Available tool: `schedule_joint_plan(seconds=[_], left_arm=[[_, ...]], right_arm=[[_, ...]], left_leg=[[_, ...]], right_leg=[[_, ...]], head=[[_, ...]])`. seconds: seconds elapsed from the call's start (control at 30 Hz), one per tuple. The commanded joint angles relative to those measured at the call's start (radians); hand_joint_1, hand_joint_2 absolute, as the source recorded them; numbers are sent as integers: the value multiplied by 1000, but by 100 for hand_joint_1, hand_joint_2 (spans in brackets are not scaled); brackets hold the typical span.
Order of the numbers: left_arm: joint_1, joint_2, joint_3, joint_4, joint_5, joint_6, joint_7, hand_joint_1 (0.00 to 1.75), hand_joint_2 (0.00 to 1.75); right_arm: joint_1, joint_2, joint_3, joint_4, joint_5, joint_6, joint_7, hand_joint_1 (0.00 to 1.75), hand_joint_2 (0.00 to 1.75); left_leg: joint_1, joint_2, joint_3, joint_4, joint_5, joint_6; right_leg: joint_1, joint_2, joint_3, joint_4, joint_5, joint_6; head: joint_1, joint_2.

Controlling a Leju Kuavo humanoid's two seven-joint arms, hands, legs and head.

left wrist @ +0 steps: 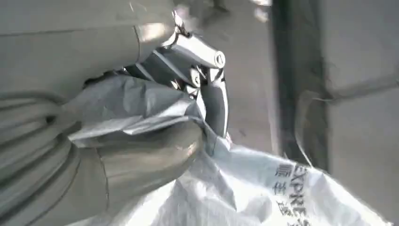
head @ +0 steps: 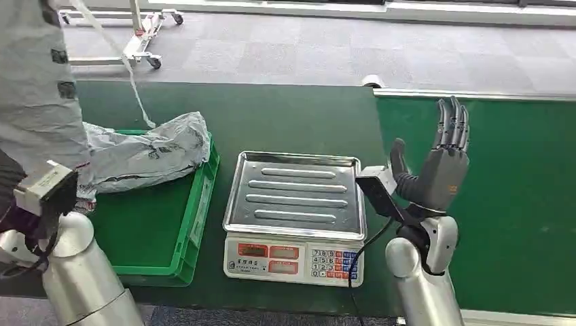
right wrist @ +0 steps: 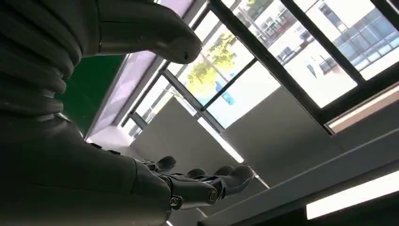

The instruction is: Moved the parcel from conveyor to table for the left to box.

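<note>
A crinkled grey plastic parcel (left wrist: 263, 193) with printed express lettering is gripped by my left hand (left wrist: 141, 160), whose thumb and fingers close over a fold of it. In the head view this grey parcel (head: 34, 88) hangs high at the left edge above my left forearm and hides the hand. More grey bag material (head: 146, 156) lies in the green box (head: 197, 217); I cannot tell if it is the same parcel. My right hand (head: 441, 159) stands upright, fingers straight and close together, holding nothing, over the green conveyor (head: 516, 204).
A weighing scale (head: 295, 197) with a bare steel pan sits between the box and my right arm. The box rests on the green table (head: 285, 115). A wheeled metal frame (head: 146, 41) stands on the grey floor behind.
</note>
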Motion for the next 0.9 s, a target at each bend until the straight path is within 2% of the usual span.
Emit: schedule_joint_plan(seconds=[0.03, 0.07, 0.13, 0.17, 0.2, 0.23, 0.27, 0.3, 0.33, 0.37, 0.43, 0.47, 0.53, 0.6, 0.63, 0.67, 0.7, 0.73, 0.83, 0.9], left_arm=[[-94, 9, 100, 76, -128, -3, 1, 175, 175], [-108, -5, 125, 100, -207, -3, 1, 175, 175], [-153, -48, 180, 359, -453, -3, 5, 175, 175], [-141, -42, 150, 416, -522, -3, 69, 175, 175], [-158, 28, 33, 562, -664, -3, 287, 175, 175], [-150, 236, -265, 718, -664, -3, 618, 175, 175], [-215, 232, -311, 948, -664, -50, 709, 175, 175], [-239, 297, -435, 1037, -664, -151, 847, 175, 175], [-263, 286, -424, 1124, -664, -159, 845, 175, 175], [-288, 284, -403, 1215, -664, -184, 843, 175, 175], [-313, 285, -384, 1308, -660, -207, 832, 175, 175], [-322, 283, -366, 1353, -655, -219, 820, 175, 175], [-323, 283, -362, 1368, -652, -233, 814, 175, 175], [-341, 285, -353, 1423, -646, -281, 818, 175, 175], [-348, 287, -348, 1443, -653, -294, 837, 124, 175], [-350, 288, -348, 1450, -655, -290, 841, 0, 175], [-356, 292, -338, 1471, -661, -301, 875, 0, 175], [-360, 292, -333, 1482, -660, -306, 882, 0, 0], [-363, 290, -313, 1489, -651, -272, 877, 0, 0], [-347, 280, -291, 1446, -629, -196, 860, 0, 0]], right_arm=[[-18, 10, -2, 65, 17, -3, 1, 0, 175], [-10, 13, -16, 52, 29, -3, 8, 0, 175], [32, 20, -57, 5, 46, -3, -1, 0, 175], [36, 16, -66, -3, 50, -3, 4, 0, 175], [57, 7, -68, -28, 46, -3, 6, 0, 175], [65, -6, -60, -41, 41, -3, 16, 0, 175], [62, -13, -51, -43, 40, -3, 18, 0, 175], [61, -12, -49, -42, 37, -2, 22, 0, 175], [59, -12, -44, -41, 36, -1, 23, 0, 175], [59, -16, -37, -43, 35, -3, 22, 0, 175], [60, -20, -31, -50, 32, 0, 22, 0, 175], [61, -24, -30, -55, 29, 1, 24, 0, 175], [60, -27, -31, -56, 27, 3, 26, 0, 175], [59, -29, -35, -60, 23, 11, 26, 0, 175], [60, -28, -33, -63, 16, 15, 23, 0, 175], [63, -27, -32, -68, 16, 14, 23, 0, 175], [64, -23, -25, -73, 15, 18, 18, 0, 175], [65, -21, -22, -77, 14, 19, 17, 0, 175], [69, -18, -18, -87, 19, 29, 22, 0, 175], [69, -16, -19, -87, 24, 36, 29, 0, 175]], left_leg=[[0, 0, 1, 0, 0, 0], [0, -1, 2, -1, 0, 0], [-1, -2, 4, -3, 1, -1], [-1, -2, 5, -4, 2, -1], [-1, -8, 4, -3, 2, 0], [-1, -13, 5, -4, 4, 0], [0, -10, 5, -5, 5, -1], [-2, -14, 2, -2, 4, 1], [-1, -13, 2, -2, 5, 2], [-1, -19, 0, -1, 6, 2], [-2, -3, 2, -3, 6, 0], [-2, -8, 2, -4, 8, 0], [-2, 0, 1, -2, 6, 0], [-1, 2, 1, -1, 6, -1], [-1, 3, 1, -2, 6, -1], [-1, 5, 1, -2, 5, -1], [0, 7, 1, -1, 5, -1], [-1, 5, 2, -2, 5, -1], [0, 4, 1, -2, 6, -1], [-1, 6, 1, -2, 5, -1]], right_leg=[[0, 1, 1, -1, 0, 0], [0, 0, 2, -1, 0, -1], [-1, -1, 3, -1, 0, -1], [-1, 0, 3, -2, 0, -1], [-1, -7, 6, -3, -1, 0], [-1, -13, 7, -3, -1, -1], [0, -9, 5, -4, 0, -1], [-2, -13, 4, -1, -1, 0], [-1, -13, 5, -2, -1, 0], [-1, -19, 5, -1, -1, 0], [-2, -5, -1, -2, 5, -2], [-1, -8, 2, -3, 6, -2], [-1, -1, -1, -2, 6, -1], [-1, 2, -2, -1, 6, -1], [-1, 3, -1, -2, 7, -1], [-1, 5, -2, -2, 7, -2], [0, 8, -2, -2, 7, -2], [0, 6, -2, -2, 7, -2], [0, 6, -2, -2, 7, -2], [0, 8, -3, -2, 7, -2]], head=[[0, 0], [0, 0], [0, 0], [0, 0], [0, 0], [-2, 0], [0, 0], [0, 0], [0, 0], [1, 0], [0, 0], [0, 0], [0, 0], [0, 0], [0, 0], [0, 0], [0, 0], [0, 0], [0, 0], [0, 0]])
